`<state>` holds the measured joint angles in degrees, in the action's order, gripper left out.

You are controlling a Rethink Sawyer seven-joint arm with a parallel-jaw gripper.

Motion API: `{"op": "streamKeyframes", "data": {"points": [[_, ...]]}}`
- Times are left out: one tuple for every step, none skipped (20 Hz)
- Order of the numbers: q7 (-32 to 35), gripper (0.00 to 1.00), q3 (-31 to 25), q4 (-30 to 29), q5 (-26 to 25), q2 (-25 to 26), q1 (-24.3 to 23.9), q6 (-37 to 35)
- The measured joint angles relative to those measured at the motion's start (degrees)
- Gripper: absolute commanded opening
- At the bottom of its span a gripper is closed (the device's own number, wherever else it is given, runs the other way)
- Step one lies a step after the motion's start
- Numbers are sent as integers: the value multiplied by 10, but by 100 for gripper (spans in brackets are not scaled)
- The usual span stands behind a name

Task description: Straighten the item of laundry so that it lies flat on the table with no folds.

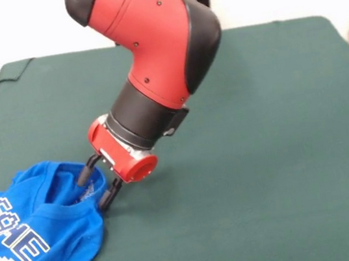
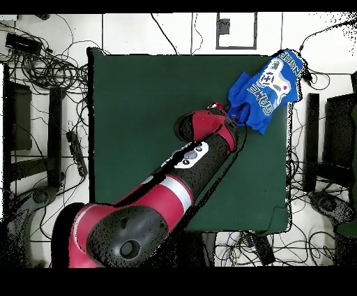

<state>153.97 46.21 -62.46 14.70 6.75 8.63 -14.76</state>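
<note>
The blue T-shirt (image 1: 40,242) lies crumpled at the table's near-left corner in the front view, with white lettering showing and a raised fold at its neck. In the overhead view the shirt (image 2: 268,87) sits at the top-right corner, partly over the table's edge. My gripper (image 1: 97,184) is down at the shirt's neck end, with its two black fingers (image 1: 87,172) apart on either side of the raised edge of cloth. In the overhead view the gripper (image 2: 233,113) is at the shirt's lower-left end. The dark green table (image 1: 259,124) is much larger than the shirt.
My red and black arm (image 2: 188,164) reaches diagonally across the table (image 2: 139,105) from the bottom. Cables (image 2: 42,66) and dark equipment (image 2: 21,119) lie on the floor around the table, off its edges.
</note>
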Motion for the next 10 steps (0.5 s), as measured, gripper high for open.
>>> {"op": "streamKeyframes", "data": {"points": [[0, 100, 0, -2, -2, -2, -2, 0], [0, 100, 0, -3, -3, -5, -3, 0], [0, 100, 0, -5, -4, -7, -4, 0], [0, 100, 0, -7, -7, -11, -5, 0], [0, 100, 0, -10, -11, -16, -7, 0], [0, 100, 0, -12, -15, -21, -9, 0], [0, 100, 0, -14, -17, -24, -10, 0], [0, 100, 0, -15, -20, -28, -11, 0], [0, 100, 0, -16, -22, -33, -12, 0], [0, 100, 0, -17, -23, -36, -12, 0]]}}
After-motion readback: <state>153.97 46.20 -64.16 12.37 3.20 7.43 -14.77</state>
